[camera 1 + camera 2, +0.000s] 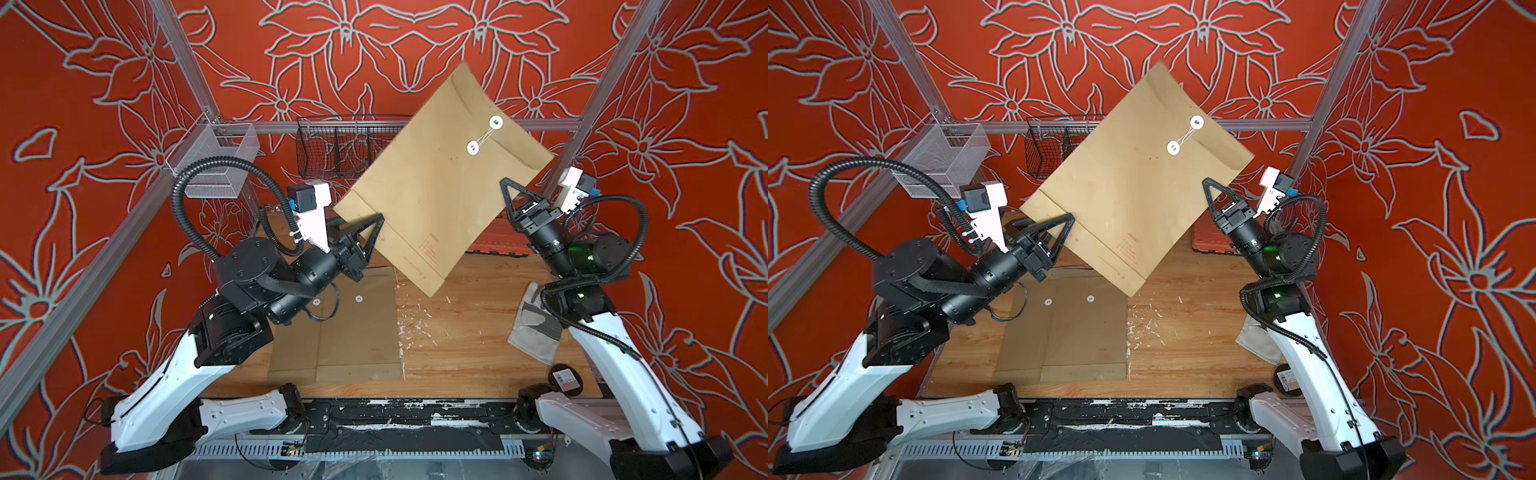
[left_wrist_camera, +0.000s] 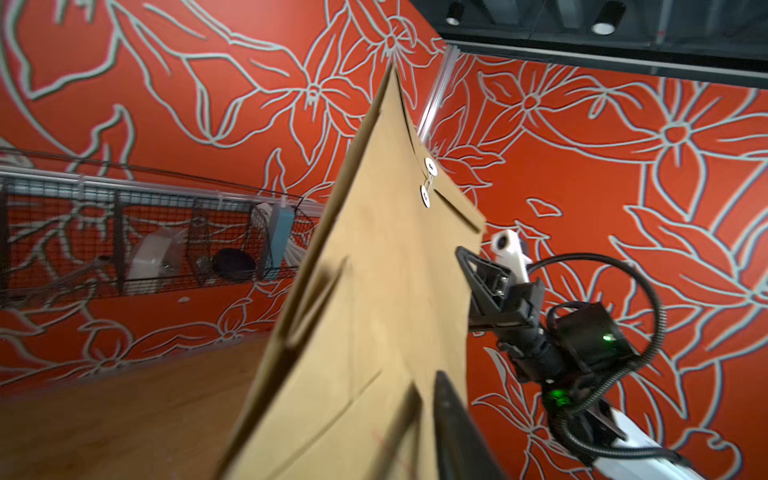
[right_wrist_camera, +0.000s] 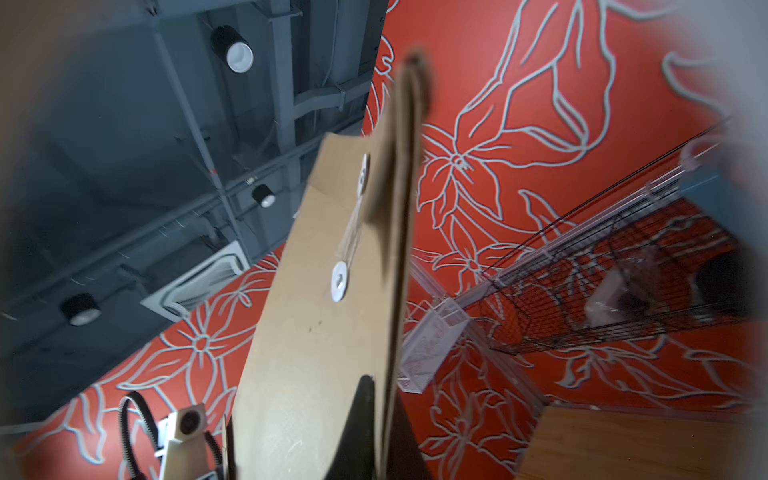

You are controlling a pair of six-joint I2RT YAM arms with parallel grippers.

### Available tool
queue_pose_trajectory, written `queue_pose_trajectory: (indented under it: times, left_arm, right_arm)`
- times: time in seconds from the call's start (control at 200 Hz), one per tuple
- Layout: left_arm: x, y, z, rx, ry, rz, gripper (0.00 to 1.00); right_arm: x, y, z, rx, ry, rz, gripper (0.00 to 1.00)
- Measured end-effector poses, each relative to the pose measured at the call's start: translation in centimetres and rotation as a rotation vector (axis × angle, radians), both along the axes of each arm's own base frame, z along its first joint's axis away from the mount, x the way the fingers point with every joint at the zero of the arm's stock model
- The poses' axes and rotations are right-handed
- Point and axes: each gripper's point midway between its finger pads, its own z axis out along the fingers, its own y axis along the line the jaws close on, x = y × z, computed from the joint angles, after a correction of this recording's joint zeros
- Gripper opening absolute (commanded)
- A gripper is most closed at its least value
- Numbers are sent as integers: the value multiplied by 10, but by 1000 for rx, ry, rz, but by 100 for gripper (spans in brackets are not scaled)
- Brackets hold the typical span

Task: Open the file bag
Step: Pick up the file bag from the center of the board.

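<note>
Right gripper (image 1: 506, 185) clamped on edge of tan rectangular paper file bag (image 1: 436, 187); white string-wound discs (image 1: 495, 121) beyond jaws; left gripper (image 1: 376, 222) at opposite edge, opening indiscernible.

Bright even light, wrist views motion-blurred, edges perhaps vignetted

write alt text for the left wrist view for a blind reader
A brown file bag fills the middle, held aloft, its flap tied by string between two white discs. The right gripper pinches its far edge; a wire basket hangs on the red flowered wall.
</note>
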Motion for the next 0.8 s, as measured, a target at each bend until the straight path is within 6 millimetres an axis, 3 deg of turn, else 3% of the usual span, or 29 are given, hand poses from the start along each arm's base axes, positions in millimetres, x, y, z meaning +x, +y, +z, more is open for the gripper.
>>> queue_pose_trajectory:
  times: [0.13,0.27,0.38,0.485,0.646,0.801]
  left_arm:
    - [43,29,-26,73,110,172,81]
    - [86,70,-78,141,277,307,85]
    - [102,86,-113,148,385,297,85]
    - [107,82,-133,129,434,205,86]
    - [89,44,-145,101,394,-61,96]
    - [64,27,-132,67,301,-216,100]
  right_arm:
    - [-21,-20,6,-176,-27,-184,0]
    - [-36,-36,0,-397,-32,-336,0]
    - [-38,-40,-12,-559,-20,-380,0]
    - [-34,-32,-38,-708,0,-340,0]
    - [-37,-7,-72,-839,-9,-160,0]
    - [-57,17,-71,-822,-91,21,0]
